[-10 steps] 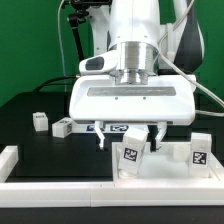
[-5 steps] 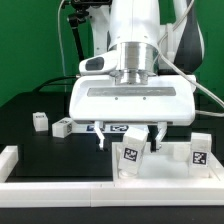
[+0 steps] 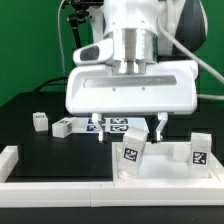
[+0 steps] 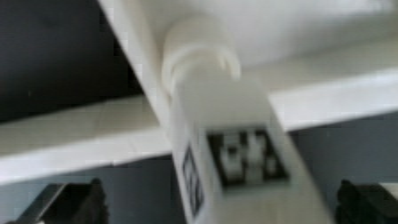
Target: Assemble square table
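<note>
**A:** Black bench (image 3: pixel 30 145), green backdrop. Where's the top?

**B:** The top (image 3: pixel 172 162) lies flat at the front, so legs can go in from above. One leg (image 3: pixel 130 156) stands tilted on it. A second leg (image 3: pixel 198 150) stands at the exterior view's right.

**A:** And the gripper (image 3: pixel 132 130)?

**B:** The jaws are spread wide and hold nothing, just above the first leg. In the wrist view the fingertips (image 4: pixel 71 200) sit clear on either side. I'd judge that leg isn't properly seated. The spare legs (image 3: pixel 40 121) wait on the bench, probably next.
</note>
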Robot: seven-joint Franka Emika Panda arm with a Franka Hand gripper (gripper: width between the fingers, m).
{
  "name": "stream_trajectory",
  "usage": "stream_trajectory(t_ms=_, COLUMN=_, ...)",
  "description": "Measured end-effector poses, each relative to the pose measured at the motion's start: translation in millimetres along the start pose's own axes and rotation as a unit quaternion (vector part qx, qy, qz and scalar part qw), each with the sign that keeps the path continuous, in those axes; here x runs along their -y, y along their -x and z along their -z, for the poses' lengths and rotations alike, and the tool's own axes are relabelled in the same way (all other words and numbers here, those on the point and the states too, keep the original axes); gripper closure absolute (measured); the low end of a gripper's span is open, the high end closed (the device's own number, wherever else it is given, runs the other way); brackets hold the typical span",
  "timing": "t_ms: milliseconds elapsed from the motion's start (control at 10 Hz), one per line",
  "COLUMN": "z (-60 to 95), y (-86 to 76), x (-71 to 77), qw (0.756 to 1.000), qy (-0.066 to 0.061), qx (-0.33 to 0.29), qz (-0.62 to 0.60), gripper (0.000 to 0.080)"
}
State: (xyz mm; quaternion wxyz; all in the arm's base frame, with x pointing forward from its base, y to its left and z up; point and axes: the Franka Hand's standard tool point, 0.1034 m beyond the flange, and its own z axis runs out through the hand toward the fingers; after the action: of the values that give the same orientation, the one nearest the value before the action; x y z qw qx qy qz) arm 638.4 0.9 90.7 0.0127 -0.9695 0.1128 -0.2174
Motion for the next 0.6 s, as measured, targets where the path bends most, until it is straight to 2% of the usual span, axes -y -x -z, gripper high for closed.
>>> stream_trajectory(t_ms=100, z=-2.4, y=-0.1, x=-0.5, qw=1.000, qy=-0.002, qx=0.023, qz=-0.003, gripper=0.0150)
stream_trajectory(t_ms=300, z=-7.5, y=1.7, x=-1.6, qw=0.993, qy=-0.007, qx=0.116, qz=-0.013, gripper=0.0150)
stream_trajectory(t_ms=500, z=-9.1, y=13.7, x=3.6, qw=0.974, qy=-0.011, qx=0.225, qz=-0.031, gripper=0.0150)
stream_trajectory(t_ms=600, z=-13.0, y=8.7, x=3.4, qw=0.973, qy=-0.010, qx=0.228, qz=-0.030, gripper=0.0150)
